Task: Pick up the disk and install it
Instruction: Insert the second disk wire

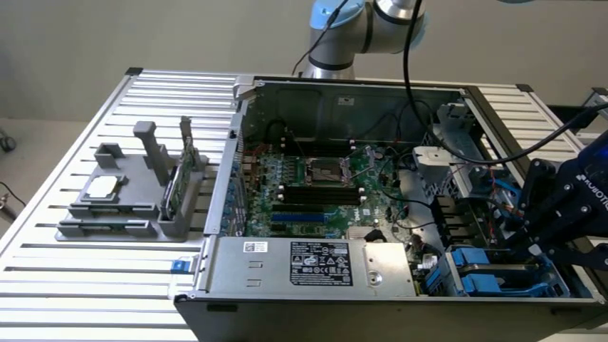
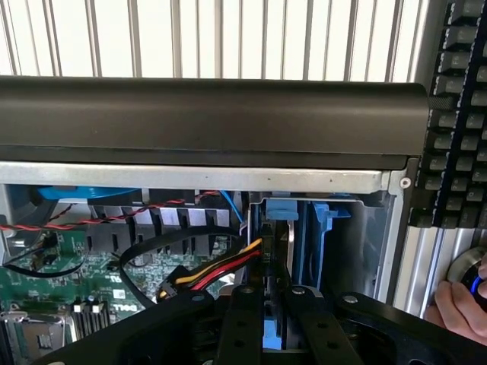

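Fingers [image 2: 268, 304], closest in the wrist view, are pinching the disk [image 2: 268, 258] edge-on by its blue carrier, w/ the disk sitting upright inside the drive bay [image 2: 358, 236] at the PC case's [image 1: 285, 92] corner, on the exterior view's right. Install step looks underway, disk apparently partway in; judging from this, seating it calls for a straight push along the bay rails, clear of the red/yellow cable [image 2: 221, 270] just beside. Further off, the motherboard [image 1: 314, 185] and slatted tabletop [image 1: 95, 285] are showing.

Disk [image 2: 272, 304] mostly hidden between gripper [image 2: 272, 300] fingers, label unseen.
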Controlling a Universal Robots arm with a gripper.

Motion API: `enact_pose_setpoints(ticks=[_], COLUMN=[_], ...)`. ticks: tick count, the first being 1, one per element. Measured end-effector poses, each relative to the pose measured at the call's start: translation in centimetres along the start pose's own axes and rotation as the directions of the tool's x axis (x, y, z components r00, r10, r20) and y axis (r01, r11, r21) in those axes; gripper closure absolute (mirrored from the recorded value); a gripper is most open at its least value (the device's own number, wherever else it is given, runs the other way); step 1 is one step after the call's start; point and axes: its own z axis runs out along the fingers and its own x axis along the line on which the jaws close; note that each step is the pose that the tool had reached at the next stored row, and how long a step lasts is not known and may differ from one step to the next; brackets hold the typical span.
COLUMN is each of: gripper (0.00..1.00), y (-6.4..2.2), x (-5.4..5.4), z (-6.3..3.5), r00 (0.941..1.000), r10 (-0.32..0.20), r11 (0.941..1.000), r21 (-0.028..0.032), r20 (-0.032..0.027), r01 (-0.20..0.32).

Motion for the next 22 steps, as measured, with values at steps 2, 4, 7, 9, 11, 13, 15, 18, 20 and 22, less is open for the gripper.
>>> enact_pose_setpoints(ticks=[2, 4, 7, 9, 11, 13, 15, 18, 20, 22], gripper=[0.83, 0.83, 0.83, 0.83, 0.83, 0.82, 0.75, 0.75, 0.75, 0.75], y=[0.01, 0.01, 0.01, 0.01, 0.02, 0.02, 0.00, -0.07, -0.14, -0.21], x=[0.0, 0.0, 0.0, 0.0, 0.0, 0.0, 0.0, 0.0, 0.0, 0.0], z=[0.02, 0.05, 0.05, 0.05, 0.07, 0.10, 0.00, -0.37, -0.81, -1.34], r00=[1.0000, 1.0000, 1.0000, 1.0000, 1.0000, 1.0000, 1.0000, 1.0000, 1.0000, 1.0000], r10=[0.000, -0.001, -0.001, -0.001, -0.001, -0.001, -0.001, -0.001, -0.001, -0.001], r11=[1.0000, 1.0000, 1.0000, 1.0000, 1.0000, 1.0000, 1.0000, 1.0000, 1.0000, 1.0000], r21=[0.0000, 0.0001, 0.0001, 0.0001, -0.0001, 0.0001, 0.0001, 0.0004, 0.0013, 0.0028], r20=[-0.0001, -0.0005, -0.0006, -0.0005, -0.0012, -0.0015, -0.0005, -0.0006, -0.0006, -0.0005], r01=[0.000, 0.001, 0.001, 0.001, 0.001, 0.001, 0.001, 0.001, 0.001, 0.001])
